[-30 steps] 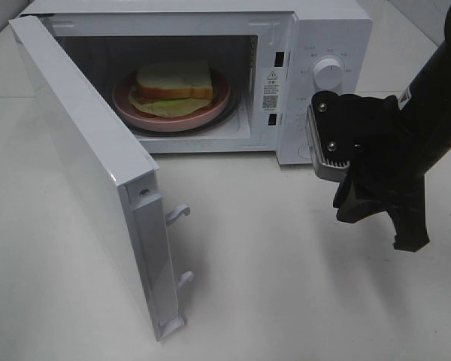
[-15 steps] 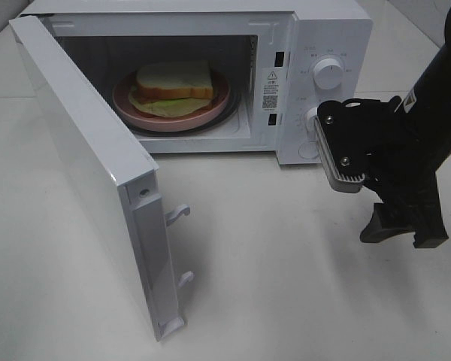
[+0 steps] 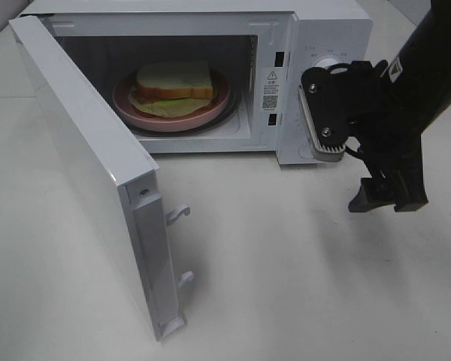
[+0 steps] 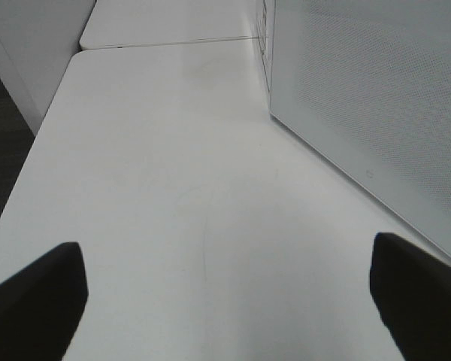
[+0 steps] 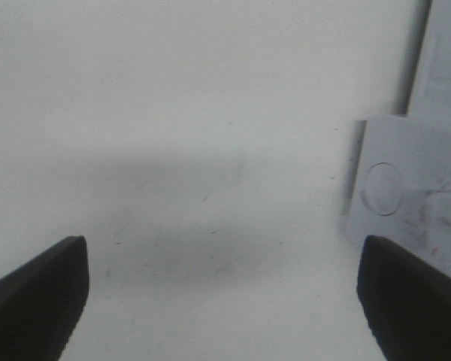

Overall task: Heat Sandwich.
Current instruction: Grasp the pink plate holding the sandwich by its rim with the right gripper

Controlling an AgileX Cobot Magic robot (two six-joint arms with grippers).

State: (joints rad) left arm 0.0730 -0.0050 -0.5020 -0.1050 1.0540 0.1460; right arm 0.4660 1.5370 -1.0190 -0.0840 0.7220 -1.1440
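Note:
The sandwich (image 3: 173, 84), pale bread over green and reddish filling, lies on a round pink plate (image 3: 218, 101) inside the white microwave (image 3: 327, 30). The microwave door (image 3: 90, 173) stands wide open, swung out to the left. My right gripper (image 3: 353, 154) hangs open in front of the control panel, to the right of the cavity and apart from the sandwich. The right wrist view shows its fingertips (image 5: 34, 301) spread wide over bare table. My left gripper (image 4: 225, 301) is open too, beside the microwave's side wall (image 4: 376, 98); it is out of the exterior view.
The open door juts far toward the table's front on the left, with two latch hooks (image 3: 177, 214) on its edge. A knob (image 3: 327, 66) on the control panel sits just behind my right gripper. White table (image 3: 286, 286) spreads in front of the microwave.
My right gripper has stayed open. It has swung and risen toward the microwave's control panel. The sandwich, plate and door have not moved.

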